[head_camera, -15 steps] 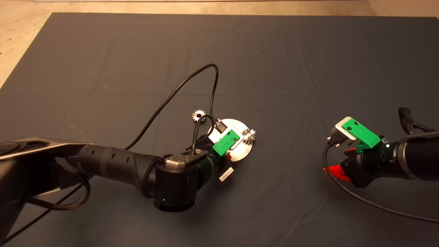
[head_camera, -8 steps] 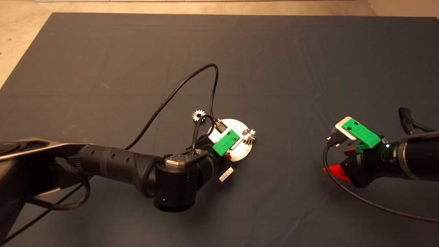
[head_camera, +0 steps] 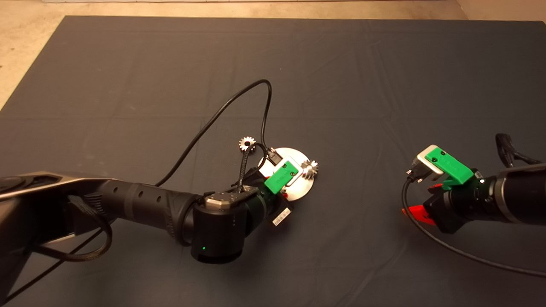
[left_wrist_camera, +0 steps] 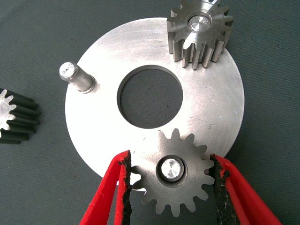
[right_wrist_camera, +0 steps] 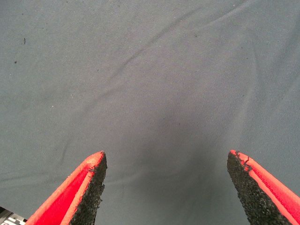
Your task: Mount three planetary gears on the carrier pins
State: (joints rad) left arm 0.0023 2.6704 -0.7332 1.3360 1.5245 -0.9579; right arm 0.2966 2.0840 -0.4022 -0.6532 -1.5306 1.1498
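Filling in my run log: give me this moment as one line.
left gripper: open, fingers straddling gear not fully seated | gears on pins: two | bare pin: one | loose gear: on mat beside disc | right gripper: open, idle over mat

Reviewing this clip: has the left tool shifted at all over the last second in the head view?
No. The left tool sits at the same spot over the carrier disc in all head pictures, with the loose gear on the mat unchanged.

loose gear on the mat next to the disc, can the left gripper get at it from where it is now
Probably yes. The loose gear lies flat on bare mat beside the disc, with nothing on it. The left gripper is open around a gear not yet fully seated on its pin, so it must lift clear first. Its cable hangs close by.
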